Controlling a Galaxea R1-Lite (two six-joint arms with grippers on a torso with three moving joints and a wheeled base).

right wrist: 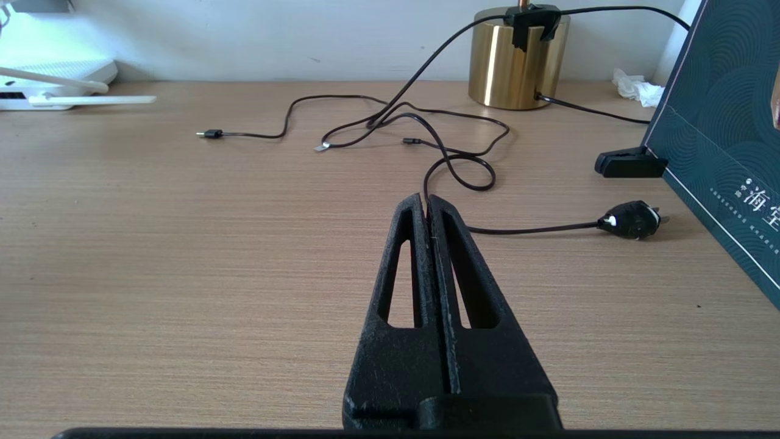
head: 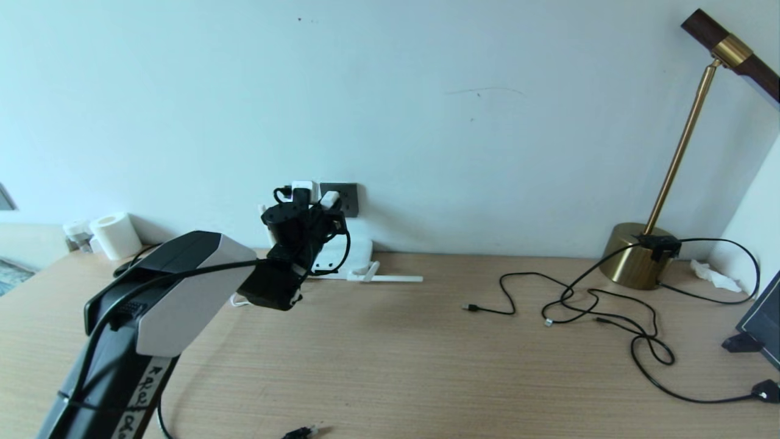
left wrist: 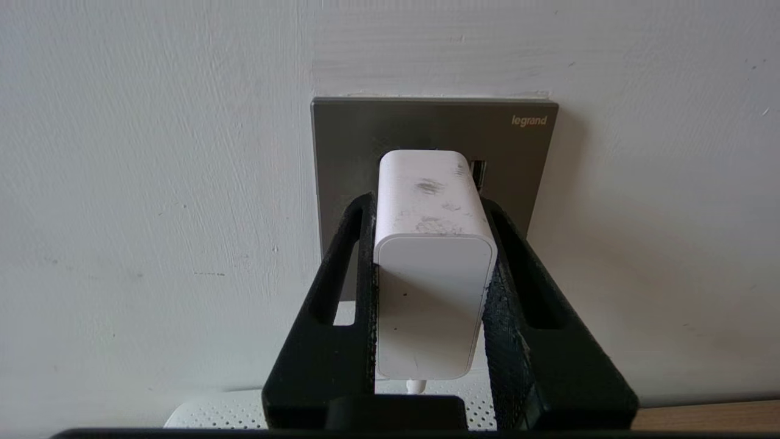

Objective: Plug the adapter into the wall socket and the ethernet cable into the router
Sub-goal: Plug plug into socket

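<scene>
While my left tool [left wrist: 434, 268] reaches up against the wall, I see its two black fingers [left wrist: 359, 286] clamped on either side of the adapter [left wrist: 434, 244], a small white block whose far end meets the dark-grey wall socket [left wrist: 341, 140]. Whether the pins are fully seated I cannot tell, since the block hides them. A thin white cord [left wrist: 416, 385] leaves the adapter's near end.

From the head camera the left tool [head: 323, 210] sits at the base of the wall, with the wall socket [head: 348, 194] just behind it and the white router [head: 359, 250] lying flat on the surface [head: 390, 353] directly below. One of its stick antennas [head: 390, 278] lies stretched out along the wood to the robot's right.

Near the front edge of the surface I make out the tip of the ethernet cable [head: 301, 432], well apart from the router.

My right tool [right wrist: 426, 204] hangs low over the surface with its fingers pressed together and nothing between them. Beyond it lie thin black cables [right wrist: 439, 146] in loose loops, a brass lamp base [right wrist: 518, 61] by the wall, and a crumpled tissue [right wrist: 637, 88] beside a dark-green board [right wrist: 719, 140].
</scene>
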